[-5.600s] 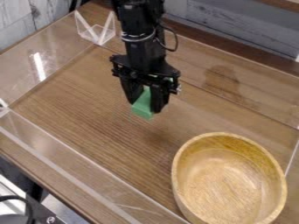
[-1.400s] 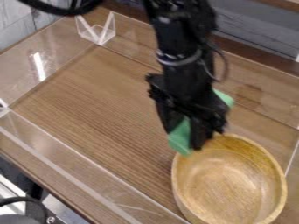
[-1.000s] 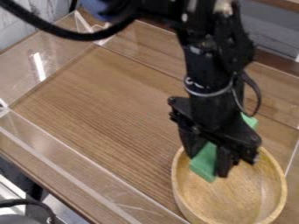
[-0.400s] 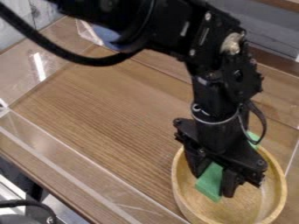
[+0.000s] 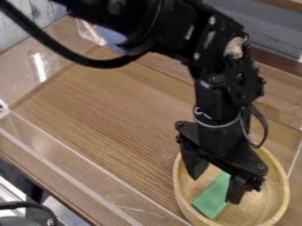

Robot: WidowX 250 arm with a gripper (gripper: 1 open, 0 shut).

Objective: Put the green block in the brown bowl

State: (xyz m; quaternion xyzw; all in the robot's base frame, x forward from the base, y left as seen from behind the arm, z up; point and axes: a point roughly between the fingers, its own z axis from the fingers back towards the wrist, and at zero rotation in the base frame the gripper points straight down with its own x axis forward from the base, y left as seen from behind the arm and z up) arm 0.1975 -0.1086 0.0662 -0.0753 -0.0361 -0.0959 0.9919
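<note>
My gripper (image 5: 224,179) hangs spread over the brown bowl (image 5: 274,168); the green block (image 5: 214,195) lies loose beneath my fingertips. Placement looks done; next I lift clear.

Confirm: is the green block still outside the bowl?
No, the green block lies inside the wooden bowl, below the open end effector.

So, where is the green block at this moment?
The green block lies inside the brown bowl at the lower right of the camera view, just below the open gripper that stands over the bowl.
</note>
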